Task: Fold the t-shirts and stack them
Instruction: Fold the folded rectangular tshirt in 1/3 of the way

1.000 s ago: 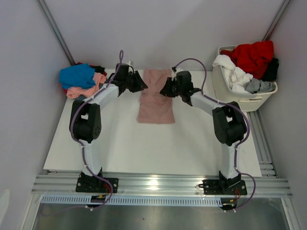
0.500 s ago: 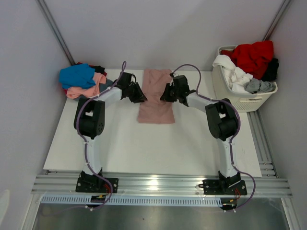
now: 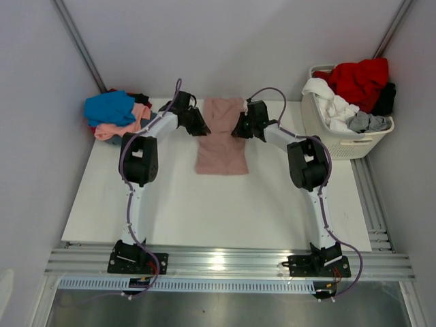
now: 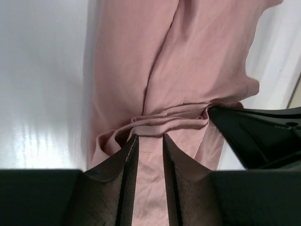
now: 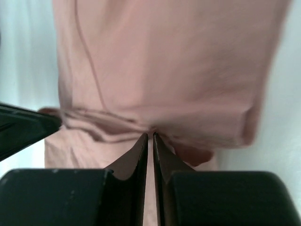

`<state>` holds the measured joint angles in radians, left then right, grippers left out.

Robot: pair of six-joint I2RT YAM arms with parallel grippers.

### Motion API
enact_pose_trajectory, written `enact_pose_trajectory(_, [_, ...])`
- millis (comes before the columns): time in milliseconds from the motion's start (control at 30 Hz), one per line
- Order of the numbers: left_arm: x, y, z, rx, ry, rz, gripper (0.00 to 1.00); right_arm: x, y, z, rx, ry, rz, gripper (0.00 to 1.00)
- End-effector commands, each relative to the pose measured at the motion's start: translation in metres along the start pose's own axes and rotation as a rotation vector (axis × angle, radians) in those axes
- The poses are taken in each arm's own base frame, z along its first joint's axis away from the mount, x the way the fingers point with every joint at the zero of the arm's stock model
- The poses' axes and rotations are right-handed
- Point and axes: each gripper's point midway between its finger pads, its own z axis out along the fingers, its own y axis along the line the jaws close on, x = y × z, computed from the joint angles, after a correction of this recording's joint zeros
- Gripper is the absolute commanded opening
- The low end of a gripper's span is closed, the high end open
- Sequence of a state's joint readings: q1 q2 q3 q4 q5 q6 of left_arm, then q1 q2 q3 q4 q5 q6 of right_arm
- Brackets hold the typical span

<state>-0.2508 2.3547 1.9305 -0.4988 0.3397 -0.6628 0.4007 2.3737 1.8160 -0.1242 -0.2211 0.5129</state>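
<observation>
A dusty-pink t-shirt (image 3: 221, 146) lies folded into a long strip at the far middle of the white table (image 3: 204, 204). My left gripper (image 3: 201, 127) is at its left edge and my right gripper (image 3: 238, 129) is at its right edge, facing each other near the far end. In the left wrist view, the left gripper (image 4: 149, 136) has a bunched fold of the pink t-shirt (image 4: 188, 70) between its part-open fingers. The right gripper (image 5: 150, 134) has its jaws almost together, pinching a ridge of the pink t-shirt (image 5: 164, 61) at their tips.
More t-shirts lie piled at the far left corner, with a blue one (image 3: 109, 107) on a salmon one (image 3: 124, 128). A white slatted laundry basket (image 3: 344, 142) at the far right holds red (image 3: 359, 78), white (image 3: 328, 102) and grey (image 3: 369, 122) clothes.
Both grippers came down onto the pink t-shirt's side edges and the right one closed on the cloth. The arms' elbows swung toward the far side of the table.
</observation>
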Motion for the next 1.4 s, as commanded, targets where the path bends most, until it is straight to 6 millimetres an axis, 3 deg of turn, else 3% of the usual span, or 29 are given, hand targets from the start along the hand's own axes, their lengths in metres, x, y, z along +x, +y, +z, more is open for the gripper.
enact_pose_trajectory(0, [-0.026,0.007,-0.01,-0.014,-0.041,-0.026,0.31,-0.034,-0.018,-0.002,0.056,-0.074,0.037,0.12])
enact_pose_trajectory(200, [-0.033,0.029,-0.022,-0.015,-0.059,-0.073,0.31,-0.065,-0.046,-0.02,0.101,-0.13,0.077,0.2])
enact_pose_trajectory(267, [-0.038,0.022,-0.037,0.028,-0.069,-0.08,0.31,-0.079,-0.045,-0.035,0.097,-0.159,0.056,0.24])
enact_pose_trajectory(300, [-0.026,0.028,-0.035,0.04,-0.052,-0.086,0.31,-0.071,-0.049,-0.038,0.102,-0.146,0.049,0.25])
enact_pose_trajectory(333, [-0.038,0.005,-0.054,0.115,-0.11,-0.044,0.31,-0.07,-0.046,-0.047,0.09,-0.146,0.026,0.27])
enact_pose_trajectory(367, [-0.029,0.006,-0.056,0.136,-0.103,-0.038,0.31,-0.075,-0.039,-0.053,0.076,-0.156,0.014,0.29])
enact_pose_trajectory(433, [0.004,0.011,-0.057,0.163,-0.06,-0.061,0.35,-0.056,-0.044,-0.057,0.081,-0.104,0.018,0.33])
enact_pose_trajectory(500, [0.0,-0.02,-0.079,0.288,-0.125,-0.015,0.38,-0.046,-0.045,-0.064,0.083,-0.083,0.027,0.34])
enact_pose_trajectory(533, [0.025,-0.008,-0.072,0.275,-0.079,-0.05,0.39,-0.026,-0.055,-0.063,0.096,-0.055,0.044,0.35])
enact_pose_trajectory(600, [0.031,-0.017,-0.083,0.304,-0.095,-0.038,0.4,-0.021,-0.048,-0.076,0.064,-0.073,0.053,0.36])
enact_pose_trajectory(633, [0.048,-0.005,-0.079,0.3,-0.072,-0.049,0.41,0.001,-0.053,-0.078,0.045,-0.044,0.063,0.44])
enact_pose_trajectory(667, [0.046,-0.011,-0.089,0.319,-0.102,-0.033,0.41,0.001,-0.048,-0.083,0.018,-0.063,0.062,0.45])
enact_pose_trajectory(700, [0.057,-0.003,-0.088,0.304,-0.092,-0.043,0.41,0.0,-0.041,-0.093,-0.002,-0.078,0.058,0.46])
enact_pose_trajectory(733, [0.06,-0.002,-0.09,0.307,-0.095,-0.043,0.42,0.016,-0.048,-0.095,0.004,-0.059,0.074,0.52])
enact_pose_trajectory(833, [0.073,0.004,-0.097,0.302,-0.101,-0.045,0.44,0.028,-0.049,-0.104,0.001,-0.048,0.079,0.52])
enact_pose_trajectory(867, [0.082,0.01,-0.096,0.287,-0.087,-0.055,0.44,0.04,-0.054,-0.106,0.009,-0.026,0.086,0.52])
enact_pose_trajectory(967, [0.092,0.006,-0.103,0.282,-0.082,-0.037,0.45,0.059,-0.056,-0.112,-0.001,0.002,0.11,0.53])
enact_pose_trajectory(1000, [0.106,0.011,-0.101,0.266,-0.063,-0.03,0.45,0.065,-0.056,-0.113,-0.008,0.01,0.12,0.53])
enact_pose_trajectory(1133, [0.127,0.018,-0.101,0.207,-0.052,-0.008,0.45,0.083,-0.05,-0.119,-0.062,0.024,0.168,0.53])
enact_pose_trajectory(1367, [0.145,0.028,-0.097,0.144,-0.029,0.006,0.45,0.113,-0.043,-0.12,-0.124,0.062,0.239,0.54])
